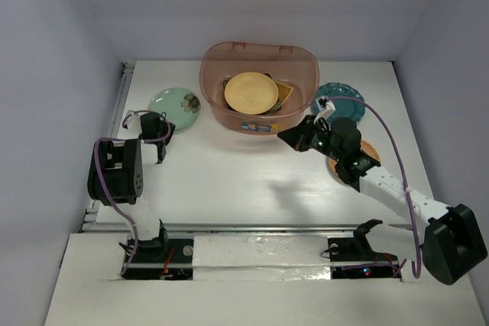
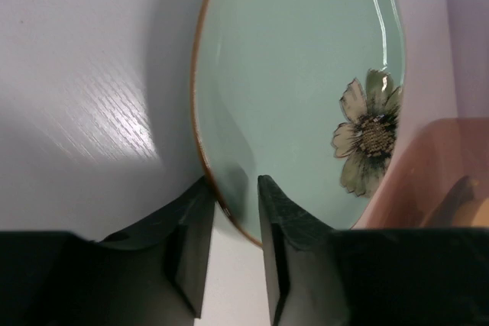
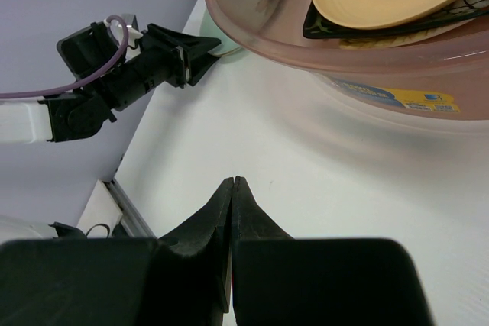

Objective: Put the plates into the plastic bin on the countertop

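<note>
The mint green floral plate [image 1: 176, 103] lies on the white countertop [image 1: 229, 181], left of the plastic bin [image 1: 221, 101]. My left gripper [image 1: 162, 124] is closing over its near rim: in the left wrist view [image 2: 233, 181] one finger sits outside the rim and one on the plate [image 2: 298, 89]. The bin holds the yellow plate [image 1: 250, 91] on the black square plate [image 3: 336, 32] and a mustard yellow plate [image 1: 284, 95]. My right gripper [image 1: 284, 135] is shut and empty [image 3: 232, 179] in front of the bin. The teal scalloped plate [image 1: 340, 97] and woven round plate [image 1: 369, 149] lie at the right.
A metal rail [image 1: 118, 112] runs along the table's left edge. Grey walls close in the left, back and right. The right arm [image 1: 382, 181] reaches over the woven round plate. The bin's blue label [image 3: 397, 97] faces the arms.
</note>
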